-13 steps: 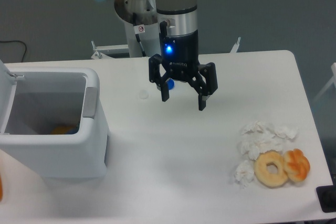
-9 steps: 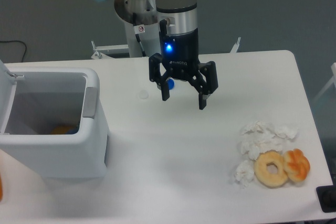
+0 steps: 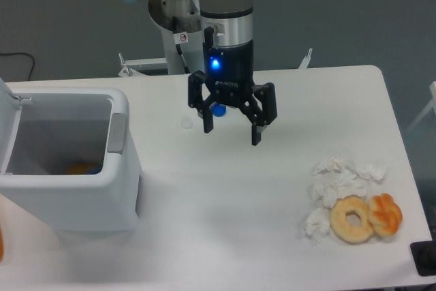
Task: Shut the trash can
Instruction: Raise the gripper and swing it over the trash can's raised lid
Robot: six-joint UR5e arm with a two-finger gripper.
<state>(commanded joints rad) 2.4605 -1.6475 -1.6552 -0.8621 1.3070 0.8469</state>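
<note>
The trash can [image 3: 75,199] is a big white boxy bin at the left of the table, standing open with an orange item at its bottom. Its white lid [image 3: 5,124] is tipped up at the far left edge, and a grey latch tab [image 3: 118,132] sits on its right wall. My gripper [image 3: 231,131] hangs over the middle of the table, to the right of the bin and apart from it. Its black fingers are spread open with nothing between them.
Crumpled white tissues [image 3: 338,183], a plain donut [image 3: 352,219] and an orange glazed pastry [image 3: 386,213] lie at the right front. A small blue object [image 3: 219,110] shows behind the gripper, and a small white disc [image 3: 186,123] lies left of it.
My gripper has shifted slightly to the left, toward the bin. Its fingers stay open and the bin is unchanged.
</note>
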